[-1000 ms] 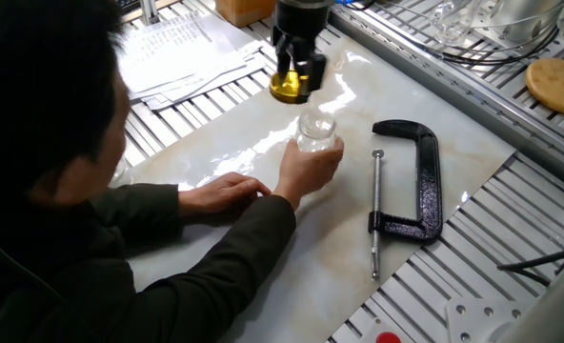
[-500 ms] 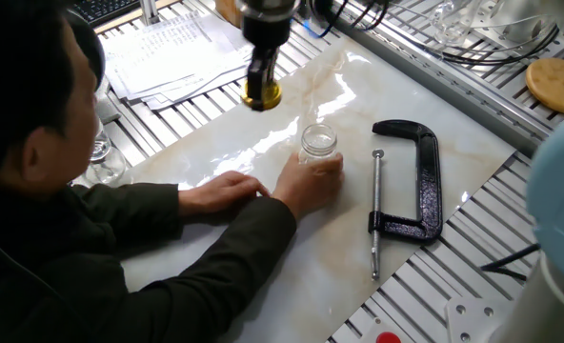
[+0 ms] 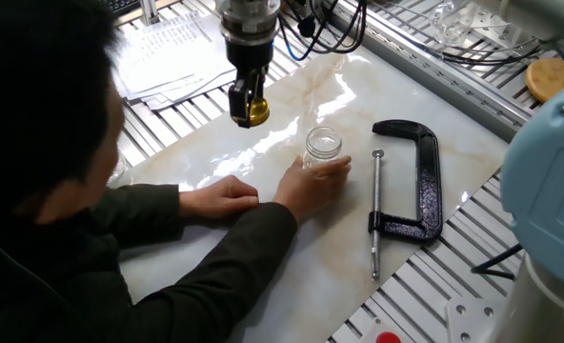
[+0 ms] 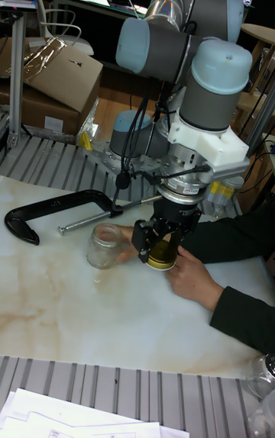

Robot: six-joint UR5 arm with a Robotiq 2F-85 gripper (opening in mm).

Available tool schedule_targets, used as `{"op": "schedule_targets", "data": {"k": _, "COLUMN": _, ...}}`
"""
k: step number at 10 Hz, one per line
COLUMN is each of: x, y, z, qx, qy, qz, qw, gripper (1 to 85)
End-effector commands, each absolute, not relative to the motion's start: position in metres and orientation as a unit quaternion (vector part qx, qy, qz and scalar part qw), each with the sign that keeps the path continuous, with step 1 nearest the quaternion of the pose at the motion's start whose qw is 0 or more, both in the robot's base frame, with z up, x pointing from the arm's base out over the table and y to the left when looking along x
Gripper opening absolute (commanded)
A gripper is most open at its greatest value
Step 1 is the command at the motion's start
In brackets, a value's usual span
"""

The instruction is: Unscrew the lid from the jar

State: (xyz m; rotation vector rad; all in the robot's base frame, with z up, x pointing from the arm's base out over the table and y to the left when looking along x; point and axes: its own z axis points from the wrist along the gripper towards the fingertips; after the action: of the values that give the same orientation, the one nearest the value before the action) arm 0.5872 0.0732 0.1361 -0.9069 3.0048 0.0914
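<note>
The jar (image 3: 323,147) (image 4: 104,246) stands upright on the pale marble board with its threaded mouth bare, and a person's hand (image 3: 312,183) steadies it from the near side. The yellow-gold lid (image 3: 256,111) (image 4: 162,257) is off the jar, clamped between the fingers of my gripper (image 3: 249,105) (image 4: 160,246). In the fixed view the gripper hangs to the left of the jar and slightly behind it, well above the board. It is shut on the lid.
A black C-clamp (image 3: 412,181) (image 4: 46,214) lies right of the jar. The person's other hand (image 3: 220,196) rests loosely curled on the board. Papers (image 3: 172,52) lie at the back left, a tan wooden disc (image 3: 554,76) at the back right. The person's head (image 3: 34,105) fills the left foreground.
The gripper has carried the lid away from above the jar to the left and lowered it toward the board. The jar has stayed in the person's hand.
</note>
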Motion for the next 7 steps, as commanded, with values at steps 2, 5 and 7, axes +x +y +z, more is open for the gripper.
{"op": "schedule_targets", "data": {"k": 2, "x": 0.592, "y": 0.092, "z": 0.130, "qx": -0.314, "qy": 0.947, "qz": 0.063, "qw": 0.019, "gripper": 64.3}}
{"op": "schedule_targets", "data": {"k": 5, "x": 0.588, "y": 0.089, "z": 0.127, "qx": -0.327, "qy": 0.943, "qz": 0.062, "qw": 0.014, "gripper": 75.0}}
{"op": "schedule_targets", "data": {"k": 7, "x": 0.566, "y": 0.072, "z": 0.124, "qx": -0.335, "qy": 0.940, "qz": 0.052, "qw": -0.030, "gripper": 85.0}}
